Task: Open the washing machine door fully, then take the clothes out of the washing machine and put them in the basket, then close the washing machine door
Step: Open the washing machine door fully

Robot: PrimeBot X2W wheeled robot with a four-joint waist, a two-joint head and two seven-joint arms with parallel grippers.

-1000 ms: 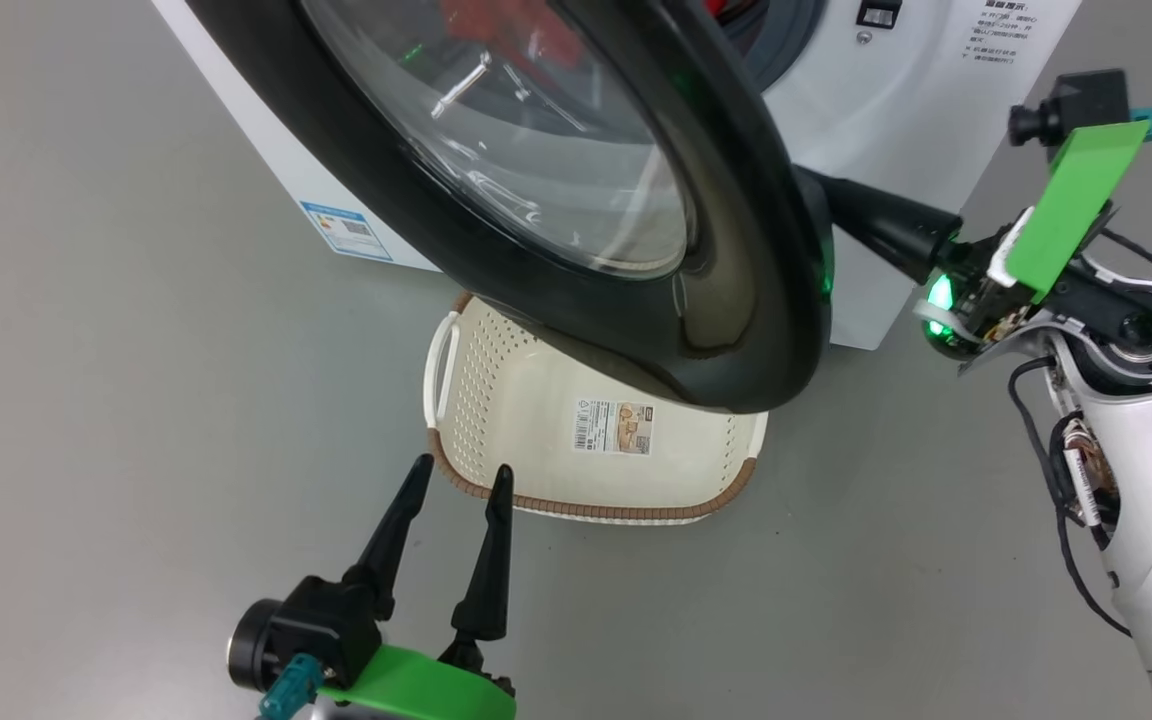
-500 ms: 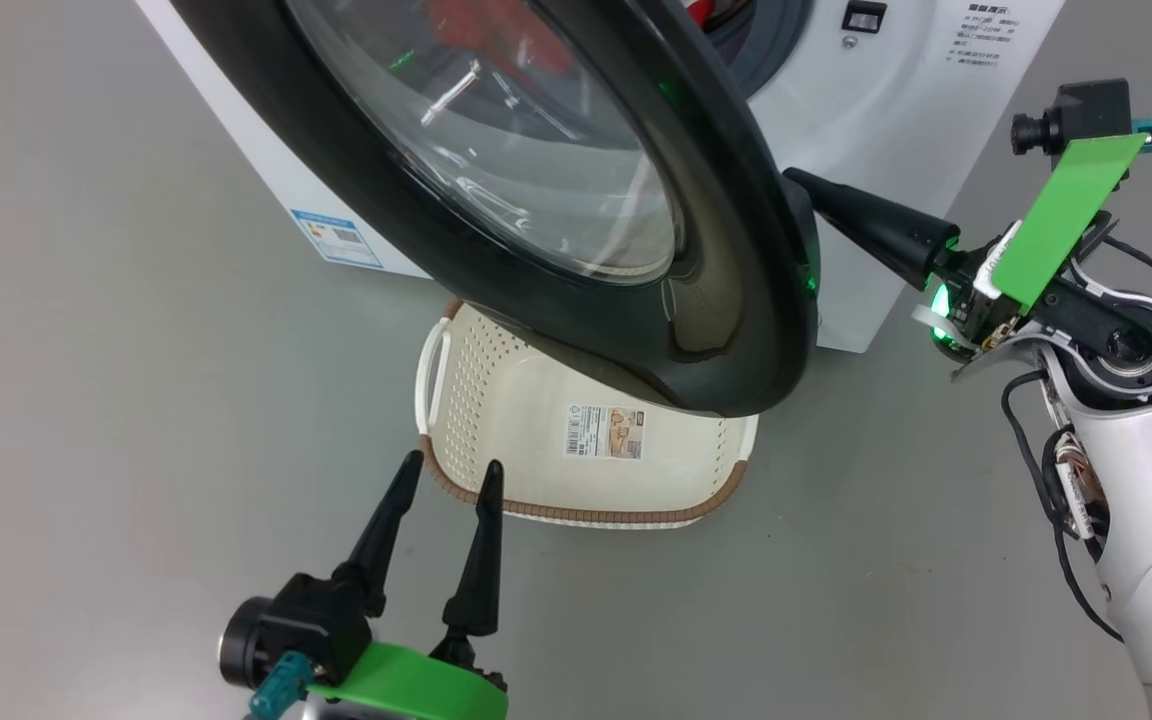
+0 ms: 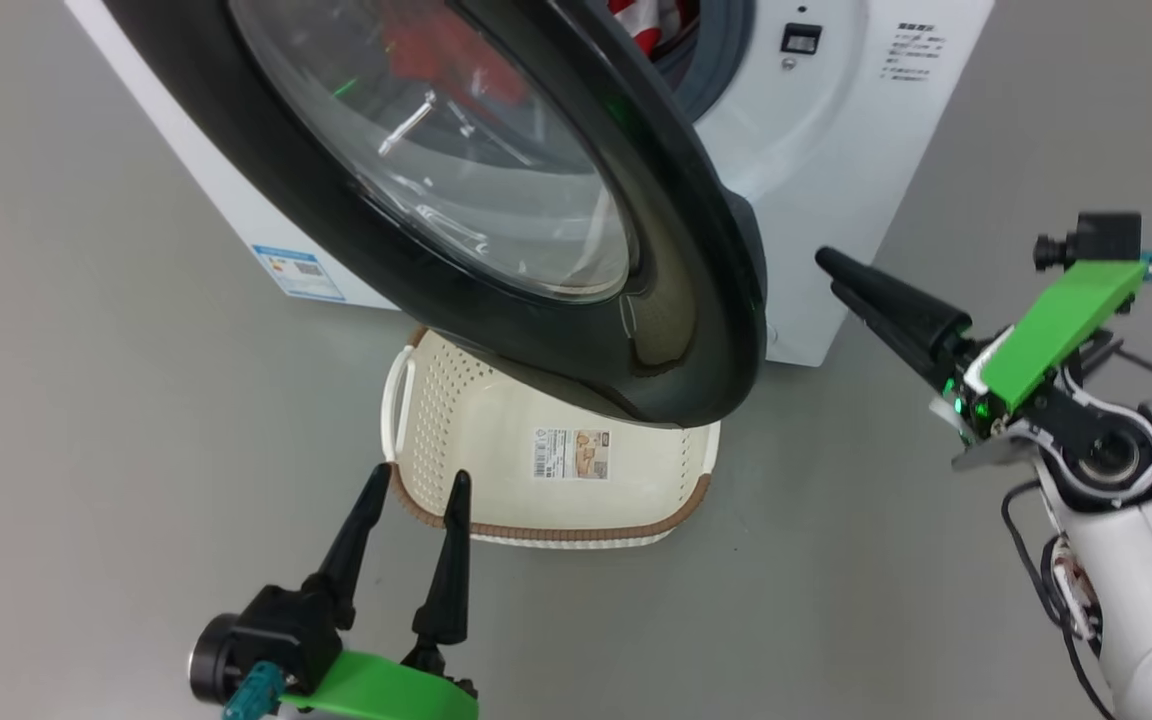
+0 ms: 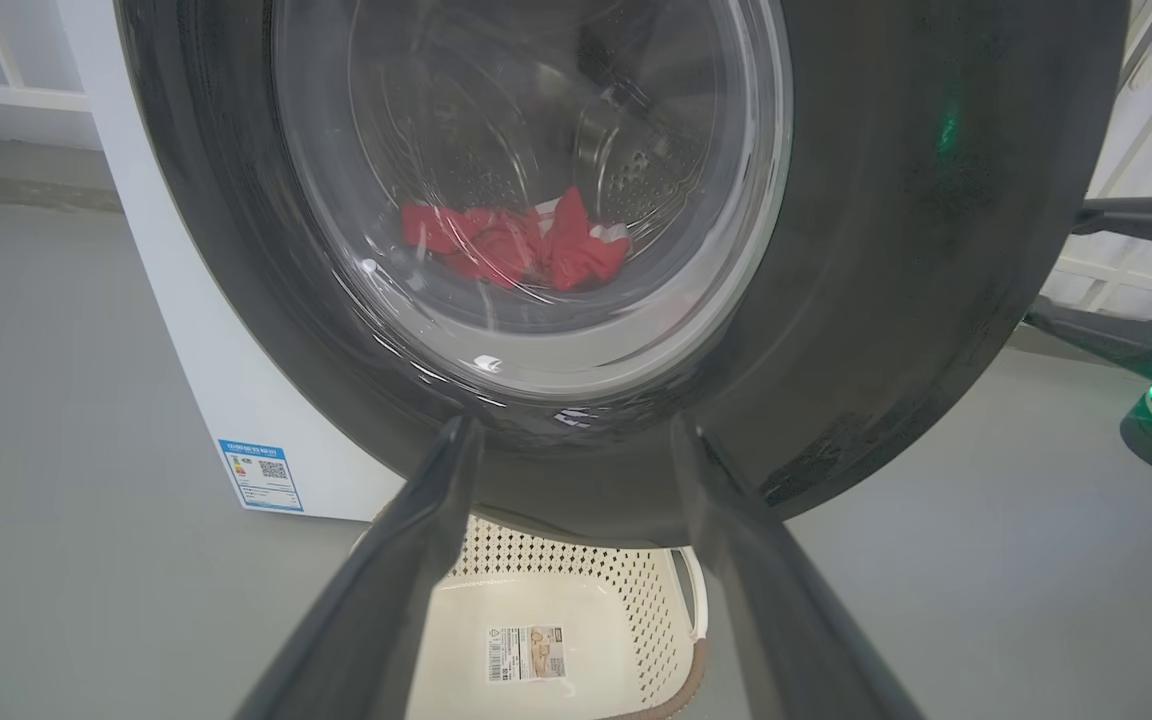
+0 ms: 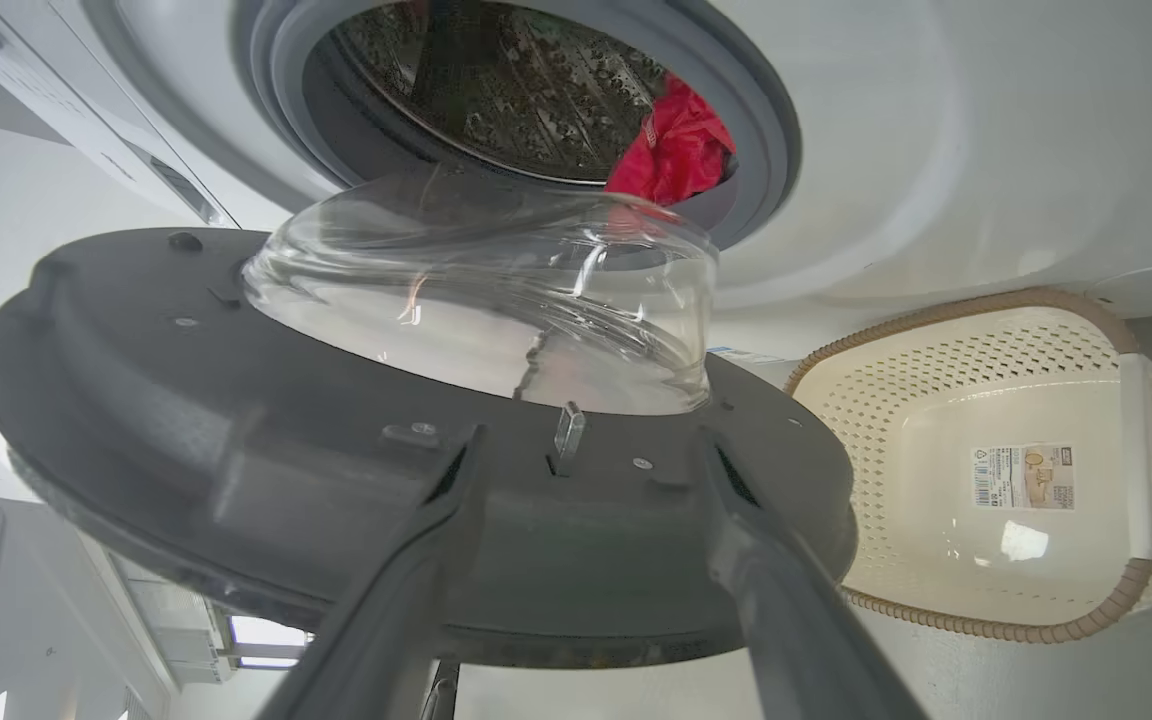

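**Door swung out, clothes in the drum, both grippers open**

The washing machine door (image 3: pixel 676 330) stands swung out from the white washing machine (image 3: pixel 816 150), with its black rim and bulging glass window across the upper middle of the head view. Behind the door, the red clothes (image 5: pixel 671 150) lie inside the steel drum, bunched at the edge of the grey gasket. In the left wrist view they show through the door's glass as a red heap.

Below the door, the cream basket (image 3: pixel 556 525) sits on the grey floor (image 3: pixel 86 400). Its far end is hidden under the door's lower rim. A paper label lies on its bottom, and no clothes are in it.

The right gripper (image 3: pixel 829 272) is just to the right of the door's edge and apart from it. Its fingers point toward the door and are spread wide with nothing between them. In its own wrist view, the door's dark inner face and metal latch lie beyond the fingertips.

The left gripper (image 3: pixel 417 476) is below the door, with its tips at the basket's near left rim. It is also open and holds nothing.
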